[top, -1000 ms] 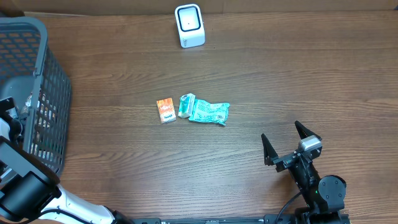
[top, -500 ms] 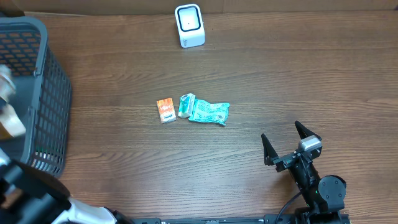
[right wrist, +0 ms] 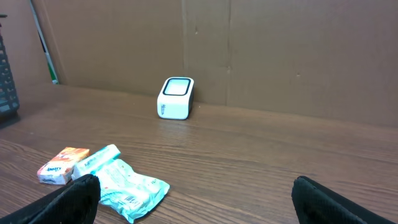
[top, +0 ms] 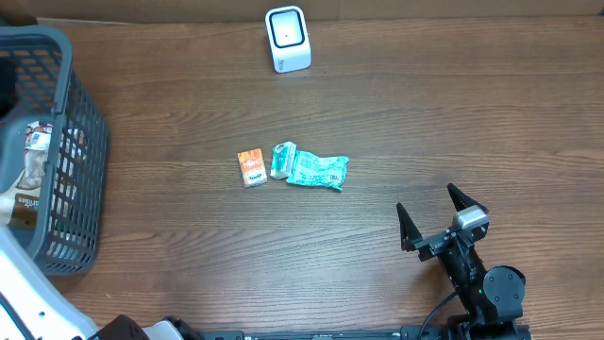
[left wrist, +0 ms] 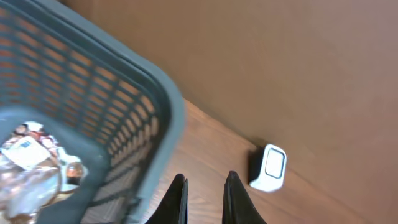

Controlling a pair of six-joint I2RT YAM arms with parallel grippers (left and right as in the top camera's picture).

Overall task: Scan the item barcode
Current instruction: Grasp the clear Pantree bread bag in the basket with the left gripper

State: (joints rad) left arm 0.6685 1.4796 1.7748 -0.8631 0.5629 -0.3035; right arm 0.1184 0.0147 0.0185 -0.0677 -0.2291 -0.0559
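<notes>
Two hands, two states: the right hand [top: 425,195] stands spread wide and empty at the lower right of the overhead frame, low over the tabletop [top: 453,104]. The left hand [left wrist: 206,176], seen from its own wrist, is clenched on nothing above the rim of the grey basket [left wrist: 166,118] at the far left. Outward from the right hand, up and to the left near the middle of the frame, lie the likely items: a teal packet [top: 316,170] and, just beside its left end, a small orange box [top: 251,168]. The packet looks like thin crinkled film, so I'd expect it to be light, soft and a bit slippery, apt to fold under a pinch. Its flat crimped end seems the safest hold, leaving the printed face free. The box looks stiff and light, best taken across its narrow sides. The white scanner [top: 288,39] sits well apart at the top centre, and I can't make out a barcode from here.
</notes>
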